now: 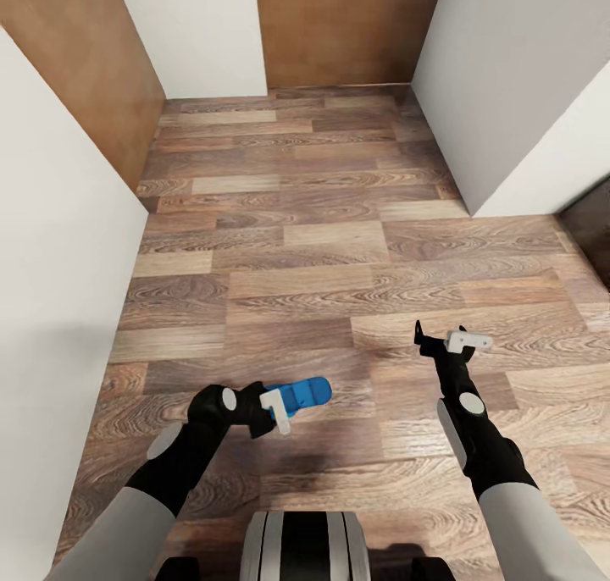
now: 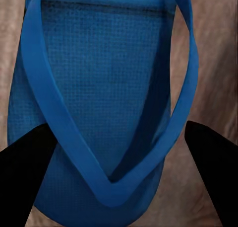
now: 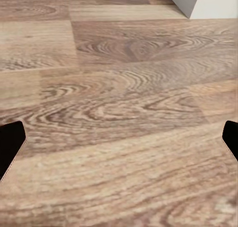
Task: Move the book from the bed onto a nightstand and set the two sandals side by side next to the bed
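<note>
From the head camera, one blue sandal [image 1: 303, 395] was clamped in the left gripper [image 1: 280, 410], held above the wood-plank floor [image 1: 322, 225]; two brown doors [image 1: 343, 26] stood between white walls [image 1: 59, 251]. The right gripper [image 1: 442, 337] was spread and carried nothing. In the left wrist view, that single sandal [image 2: 99, 88] sat between two dark fingers [image 2: 22, 177]. In the right wrist view, two fingertips [image 3: 10, 145] stood wide apart over the floor [image 3: 119, 103].

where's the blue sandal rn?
In the head view the blue sandal is low and left of centre, held in the left gripper above the wood-plank floor; the left wrist view shows it between the jaws.
</note>
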You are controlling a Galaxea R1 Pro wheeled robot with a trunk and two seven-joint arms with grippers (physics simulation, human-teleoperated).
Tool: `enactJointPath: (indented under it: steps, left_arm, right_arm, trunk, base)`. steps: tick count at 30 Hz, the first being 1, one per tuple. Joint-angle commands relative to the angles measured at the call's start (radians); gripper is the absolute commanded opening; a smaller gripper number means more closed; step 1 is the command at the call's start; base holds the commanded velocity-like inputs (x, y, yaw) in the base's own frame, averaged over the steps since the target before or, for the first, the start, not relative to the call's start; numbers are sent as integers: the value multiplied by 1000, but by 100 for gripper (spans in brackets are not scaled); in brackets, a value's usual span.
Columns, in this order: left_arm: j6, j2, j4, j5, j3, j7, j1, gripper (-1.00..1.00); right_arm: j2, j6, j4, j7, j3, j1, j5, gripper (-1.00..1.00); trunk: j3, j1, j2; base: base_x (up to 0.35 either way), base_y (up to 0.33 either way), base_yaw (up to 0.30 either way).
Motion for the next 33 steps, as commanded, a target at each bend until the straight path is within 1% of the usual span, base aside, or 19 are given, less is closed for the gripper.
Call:
enactJointPath:
  steps: [1,2,3,4,7,10,13,14,15,16,19,20,22,33]
  left_arm:
    - [1,4,-2,14,5,-4,0,-100]
    - [-9,7,-2,30,20,-4,0,-100]
    - [-15,9,-2,36,35,-3,0,-100]
    - [-25,10,-2,42,60,-3,0,-100]
    - [-44,11,-3,46,102,-3,0,-100]
    - [-51,10,-5,48,130,-4,0,-100]
    - [-53,8,-6,55,163,-2,0,-100]
    - [-54,7,-5,63,172,-2,0,-100]
    - [-55,7,-5,79,178,-1,0,-100]
    - [-57,7,-4,103,184,-1,0,-100]
    - [-60,9,-3,195,192,0,0,-100]
    - [-60,9,-3,220,193,0,0,-100]
    - [-60,10,-2,256,194,0,0,-100]
    - [-59,8,2,321,208,3,0,-100]
  right_arm:
    - [0,-3,0,-4,1,0,0,100]
    - [-1,-2,0,-4,1,0,0,100]
    - [0,-2,0,-4,1,0,0,100]
    - [0,-2,0,-4,1,0,0,100]
    - [0,-2,1,-4,1,1,-1,100]
    - [0,-2,1,-4,1,2,-1,100]
    - [0,-2,46,-4,1,3,-4,100]
    - [0,-2,71,-4,1,3,-4,100]
    - [-1,-2,97,-4,1,3,-5,100]
    - [-1,-2,121,-4,1,3,-5,100]
    - [-2,-2,161,-4,1,3,-5,100]
    - [-2,-2,166,-4,1,3,-4,100]
    - [-2,-2,172,-4,1,3,-4,100]
    - [-2,-2,173,-4,-4,7,-4,100]
  trunk:
    - [3,-1,0]
    - [7,-1,0]
    - [11,-1,1]
    - [15,-2,1]
    - [27,-3,1]
    - [38,-5,2]
    - [50,-6,3]
    - [54,-6,3]
    - [58,-7,3]
    - [61,-7,4]
    - [73,-9,4]
    - [77,-9,4]
    - [85,-10,5]
    - [127,-15,8]
  base:
    - [0,0,0]
    - [0,0,0]
    - [0,0,0]
    - [0,0,0]
    - [0,0,0]
    - [0,0,0]
    - [0,0,0]
    - [0,0,0]
    - [0,0,0]
    - [0,0,0]
    - [0,0,0]
    - [0,0,0]
    - [0,0,0]
    - [0,0,0]
